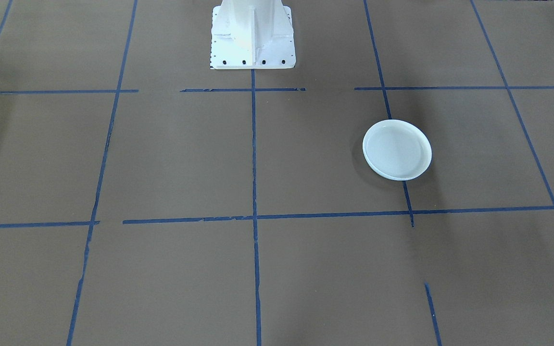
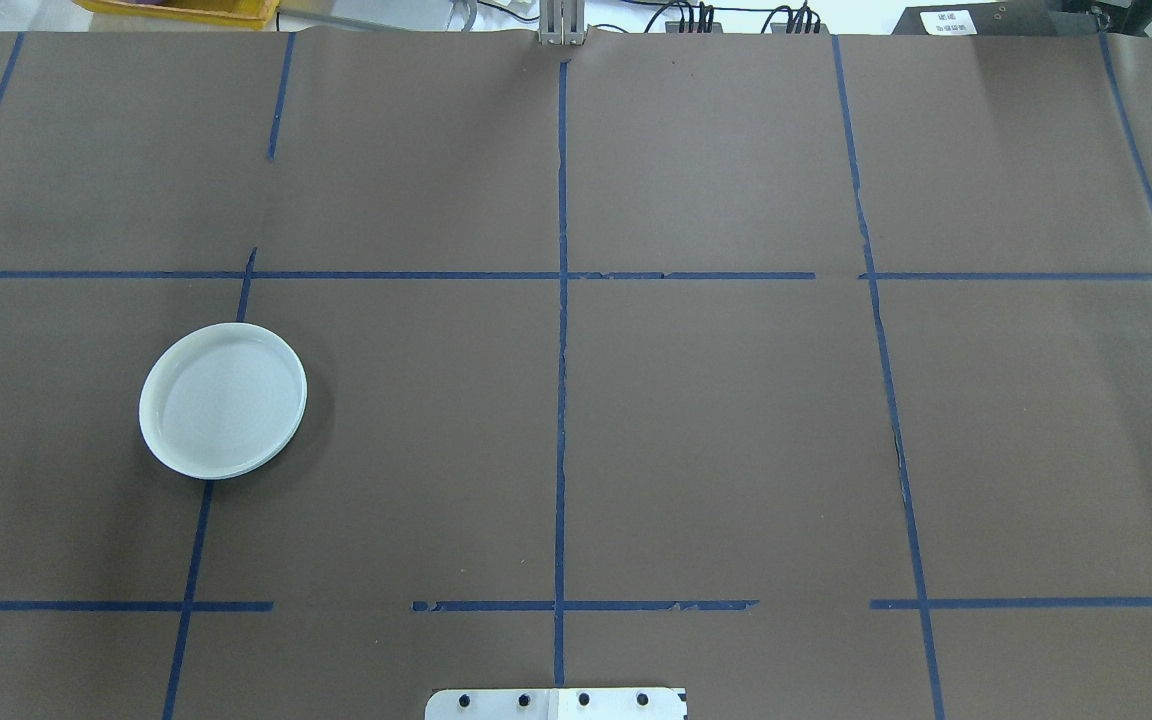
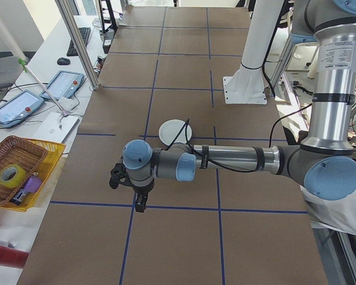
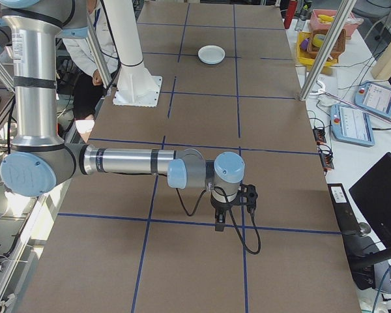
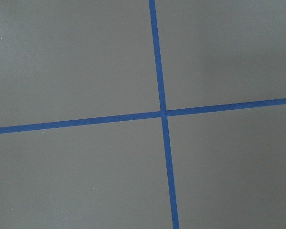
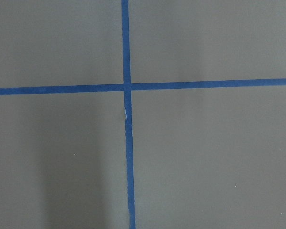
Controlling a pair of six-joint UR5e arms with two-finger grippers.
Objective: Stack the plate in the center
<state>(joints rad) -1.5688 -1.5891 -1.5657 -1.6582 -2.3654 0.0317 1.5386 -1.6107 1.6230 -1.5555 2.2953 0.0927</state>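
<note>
Pale plate (image 2: 223,400), seemingly single, on taped brown table (image 2: 716,420)

Plates on table: one, pale plate (image 2: 223,400), possibly a stack, cannot tell. Robot arms: two, left arm (image 3: 237,159) and right arm (image 4: 130,161). Grippers: two, left gripper (image 3: 140,206), right gripper (image 4: 219,225). White pedestals: one (image 1: 253,33). Wicker baskets: one (image 3: 15,169). Tablets: two (image 3: 64,84).

Smooth, glossy plastic-looking plate (image 2: 223,400) lies on matt brown paper-like table cover (image 2: 716,420) with blue tape lines (image 2: 561,400).
</note>
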